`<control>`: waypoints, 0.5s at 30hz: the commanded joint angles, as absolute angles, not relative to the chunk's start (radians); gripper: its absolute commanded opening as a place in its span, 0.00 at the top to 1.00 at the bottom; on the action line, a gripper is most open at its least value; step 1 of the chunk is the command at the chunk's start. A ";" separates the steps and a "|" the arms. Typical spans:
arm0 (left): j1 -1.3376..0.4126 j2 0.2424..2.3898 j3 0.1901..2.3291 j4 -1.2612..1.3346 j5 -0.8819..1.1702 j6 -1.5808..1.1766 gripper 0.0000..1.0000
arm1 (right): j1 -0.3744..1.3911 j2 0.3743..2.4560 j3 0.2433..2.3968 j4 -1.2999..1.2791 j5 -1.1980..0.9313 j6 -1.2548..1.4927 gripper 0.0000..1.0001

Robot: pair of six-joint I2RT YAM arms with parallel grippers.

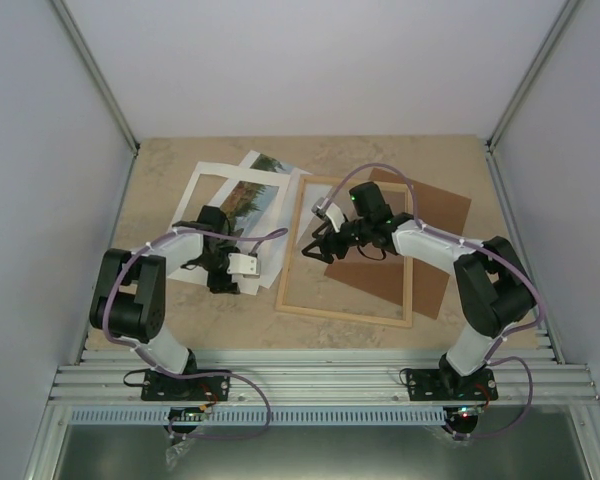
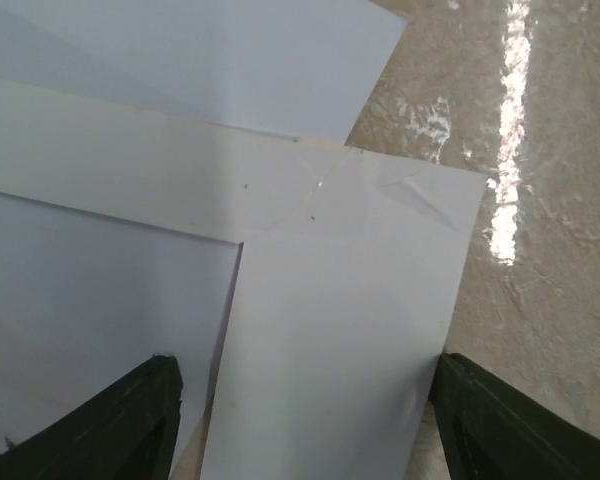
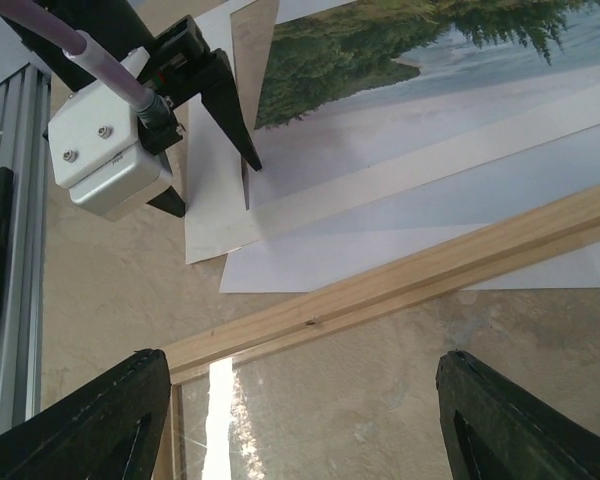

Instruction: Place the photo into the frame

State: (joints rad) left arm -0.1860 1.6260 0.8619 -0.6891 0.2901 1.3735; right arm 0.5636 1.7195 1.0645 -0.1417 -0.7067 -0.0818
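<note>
Judging photo (image 1: 263,180) light, floppy, crease-prone; it lies toward table's (image 1: 380,335) far-left corner, partly under white mat (image 1: 205,215), beside frame (image 1: 345,315). We favour pinching exposed far corner. Left claw (image 3: 213,187) spread over mat corner, right claw (image 3: 305,400) spread above frame slat, both empty.

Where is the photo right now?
Top view, left half of the table: the photo lies under the white mat, showing through its window, just left of the frame.
</note>
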 commanded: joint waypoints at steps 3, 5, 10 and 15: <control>-0.199 1.647 0.836 -0.641 0.242 1.446 0.36 | 0.554 1.683 1.045 -0.119 -0.690 -0.066 0.26; -0.201 1.625 0.817 -0.632 0.246 1.454 0.38 | 0.550 1.686 1.043 -0.113 -0.688 -0.059 0.26; -0.201 1.577 0.780 -0.625 0.251 1.480 0.45 | 0.548 1.707 1.045 -0.102 -0.710 -0.025 0.26; -0.201 1.562 0.812 -0.640 0.282 1.437 0.48 | 0.548 1.729 1.054 -0.087 -0.755 0.031 0.27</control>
